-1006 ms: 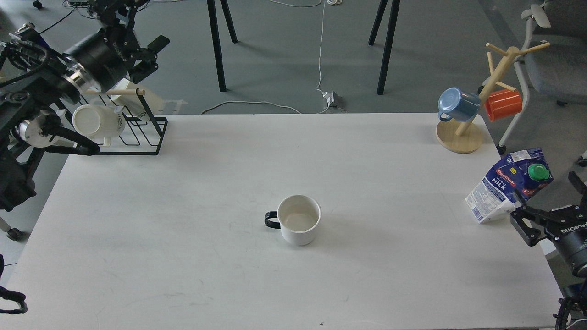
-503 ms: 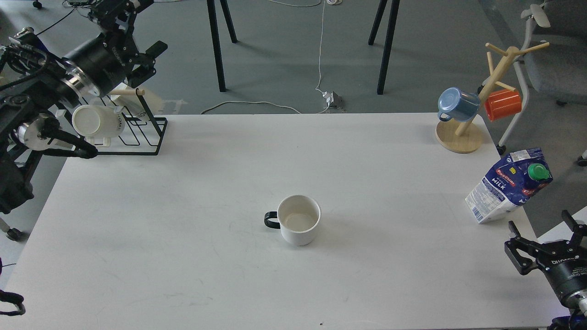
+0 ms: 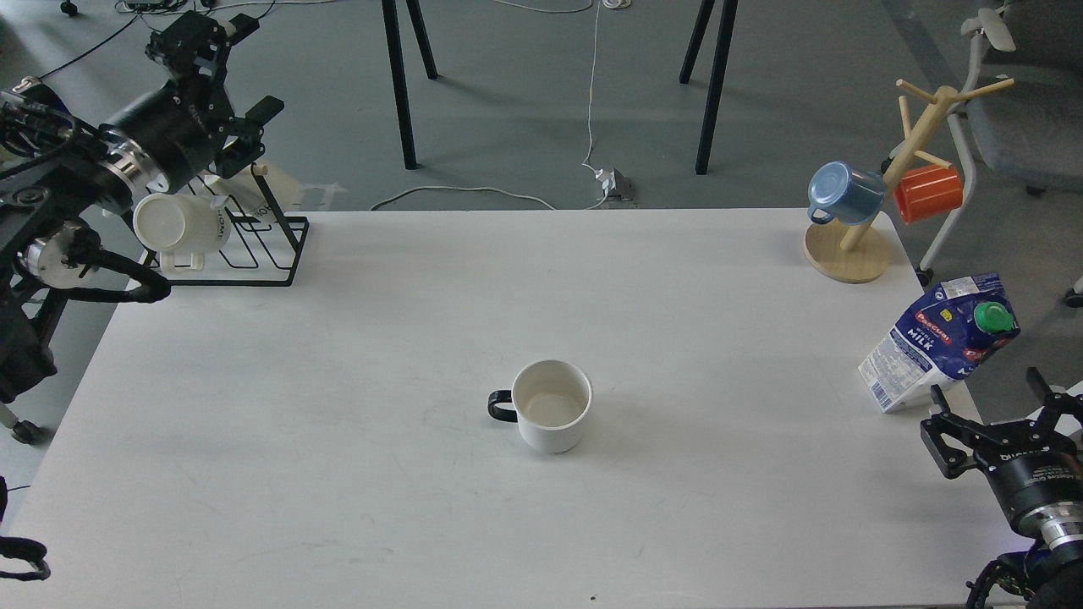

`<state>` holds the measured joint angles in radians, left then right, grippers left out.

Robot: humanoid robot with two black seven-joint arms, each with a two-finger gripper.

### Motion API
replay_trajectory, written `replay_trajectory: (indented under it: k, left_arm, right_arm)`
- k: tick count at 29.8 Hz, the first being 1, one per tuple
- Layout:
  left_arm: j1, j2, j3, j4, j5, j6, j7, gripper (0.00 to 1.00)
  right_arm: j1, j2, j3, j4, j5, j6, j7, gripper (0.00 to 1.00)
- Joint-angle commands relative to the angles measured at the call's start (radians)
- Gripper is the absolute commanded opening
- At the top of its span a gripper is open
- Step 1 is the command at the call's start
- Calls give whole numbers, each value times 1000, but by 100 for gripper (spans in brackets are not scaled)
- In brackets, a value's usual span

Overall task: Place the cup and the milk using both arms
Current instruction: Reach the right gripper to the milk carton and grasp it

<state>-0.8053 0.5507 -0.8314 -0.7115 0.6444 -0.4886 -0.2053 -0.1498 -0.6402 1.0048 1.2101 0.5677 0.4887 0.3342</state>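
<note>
The cup (image 3: pixel 552 406), a white mug with a black loop handle pointing left, stands upright at the middle of the white table (image 3: pixel 338 381). The milk (image 3: pixel 935 342), a blue and white carton with a green cap, stands at the table's right edge. My right gripper (image 3: pixel 988 404) is open and empty, just in front of the milk and apart from it. My left gripper (image 3: pixel 230 74) is open and empty, raised at the far left above the black rack, far from the cup.
A black wire rack (image 3: pixel 271 254) with a cream-white mug (image 3: pixel 173 227) stands at the back left corner. A wooden mug tree (image 3: pixel 850 249) with a blue mug (image 3: pixel 842 193) and an orange mug (image 3: pixel 929 193) stands at the back right.
My right gripper has moved lower in front of the milk; the carton stayed put. My left gripper has shifted left and toward the front.
</note>
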Motion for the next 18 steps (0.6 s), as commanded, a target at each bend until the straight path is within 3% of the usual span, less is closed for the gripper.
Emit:
replay_trajectory:
  k: [1,18]
  left_arm:
    - [0,-2,0,1,0,0,0,99]
    - [0,8,0,0,0,0,1,99]
  right_arm:
    - [24,5,2,-23,0,0,2,99]
    - [141,65,-41,-127,-2,0,2,98]
